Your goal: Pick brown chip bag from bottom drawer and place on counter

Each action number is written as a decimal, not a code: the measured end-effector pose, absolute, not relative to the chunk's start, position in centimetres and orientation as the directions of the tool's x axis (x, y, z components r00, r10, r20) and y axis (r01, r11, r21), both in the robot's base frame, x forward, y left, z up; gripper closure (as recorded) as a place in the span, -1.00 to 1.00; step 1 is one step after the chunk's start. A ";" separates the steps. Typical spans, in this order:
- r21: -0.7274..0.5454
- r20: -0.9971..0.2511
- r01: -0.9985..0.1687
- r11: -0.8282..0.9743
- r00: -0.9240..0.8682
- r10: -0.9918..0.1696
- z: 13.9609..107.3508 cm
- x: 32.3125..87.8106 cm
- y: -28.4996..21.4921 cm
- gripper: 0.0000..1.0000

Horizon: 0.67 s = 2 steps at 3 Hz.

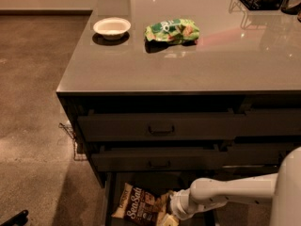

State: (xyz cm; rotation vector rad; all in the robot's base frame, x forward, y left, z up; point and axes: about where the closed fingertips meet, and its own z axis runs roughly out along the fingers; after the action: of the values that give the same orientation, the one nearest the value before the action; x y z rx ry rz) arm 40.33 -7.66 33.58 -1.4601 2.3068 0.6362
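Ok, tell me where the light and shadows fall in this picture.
Camera view: the counter shines, with a reddish streak beside the green chip bag; camera view: the bowl casts a dark shadow; camera view: the bottom drawer is dim, where the gripper sits beside the brown chip bag.

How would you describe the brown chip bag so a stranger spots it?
Below the grey counter, past two handled drawers, is the open bottom drawer. The brown chip bag lies inside, beside the gripper. Unlike the green chip bag on top, it is dark brown with white Sea Salt script.
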 end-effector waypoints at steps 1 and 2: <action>0.221 -0.500 -0.901 0.374 -0.434 -0.749 32.3 39.4 -7.2 -1.00; 0.221 -0.500 -0.901 0.374 -0.434 -0.749 32.3 39.4 -7.2 -1.00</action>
State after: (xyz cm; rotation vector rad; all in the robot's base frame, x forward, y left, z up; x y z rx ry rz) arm 39.39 -7.16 32.29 -1.4490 2.3226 0.6737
